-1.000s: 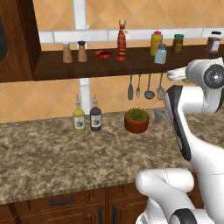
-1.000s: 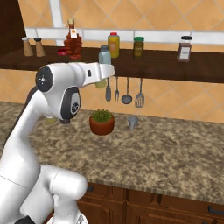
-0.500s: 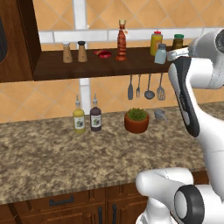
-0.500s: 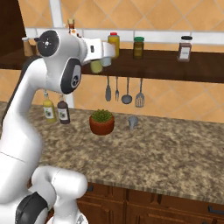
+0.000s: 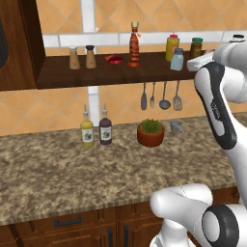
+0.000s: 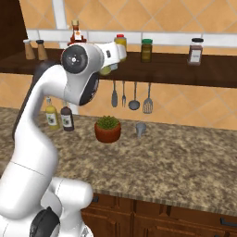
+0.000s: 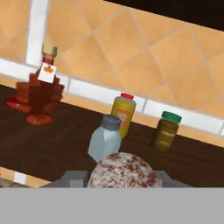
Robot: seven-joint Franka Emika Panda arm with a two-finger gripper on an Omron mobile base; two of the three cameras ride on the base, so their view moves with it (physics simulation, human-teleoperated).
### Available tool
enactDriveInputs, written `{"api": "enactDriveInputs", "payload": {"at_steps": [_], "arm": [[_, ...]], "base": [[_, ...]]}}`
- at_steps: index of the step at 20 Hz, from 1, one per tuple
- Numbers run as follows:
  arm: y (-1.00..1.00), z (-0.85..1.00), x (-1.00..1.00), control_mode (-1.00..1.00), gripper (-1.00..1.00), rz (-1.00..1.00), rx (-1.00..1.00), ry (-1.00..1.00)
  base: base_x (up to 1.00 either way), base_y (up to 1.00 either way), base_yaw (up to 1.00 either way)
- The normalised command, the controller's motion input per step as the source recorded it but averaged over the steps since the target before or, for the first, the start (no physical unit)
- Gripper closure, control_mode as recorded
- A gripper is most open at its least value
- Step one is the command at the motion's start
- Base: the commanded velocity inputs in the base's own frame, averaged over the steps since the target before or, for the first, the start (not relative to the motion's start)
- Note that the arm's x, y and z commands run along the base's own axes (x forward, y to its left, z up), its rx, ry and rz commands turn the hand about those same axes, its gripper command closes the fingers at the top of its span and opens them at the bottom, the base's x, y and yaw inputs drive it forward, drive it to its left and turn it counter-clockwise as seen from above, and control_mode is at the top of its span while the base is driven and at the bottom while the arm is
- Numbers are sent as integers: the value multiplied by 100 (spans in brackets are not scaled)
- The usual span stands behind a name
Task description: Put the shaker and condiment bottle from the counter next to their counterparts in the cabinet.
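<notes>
At shelf height, the gripper (image 6: 110, 65) has risen from below over the last second and now faces the cabinet (image 5: 116, 72), pinching the shaker (image 7: 124, 171). Its speckled top sits just short of the pale blue-grey shaker (image 7: 105, 139), so placement appears imminent. The condiment bottle (image 5: 134, 44) already stands in the cabinet. Counted on the shelf: two brown shakers (image 5: 81, 57), one yellow bottle (image 5: 172, 47), two jars. On the counter (image 5: 58, 169): two spouted bottles (image 5: 95, 129).
</notes>
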Motion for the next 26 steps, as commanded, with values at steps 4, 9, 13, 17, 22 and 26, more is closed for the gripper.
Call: {"api": "enactDriveInputs", "payload": {"at_steps": [4,9,13,17,22,26], "arm": [[3,-1,2,-100,100,11,-8,-4],[0,0,14,-100,100,7,-7,0],[0,0,26,-100,100,2,-5,0],[0,0,27,-100,100,0,-5,4],[-3,0,23,-100,100,0,-1,11],[-22,-1,21,-100,100,0,0,10]], "base": [[0,0,0],[0,0,0],[0,0,0],[0,0,0],[0,0,0],[0,0,0]]}}
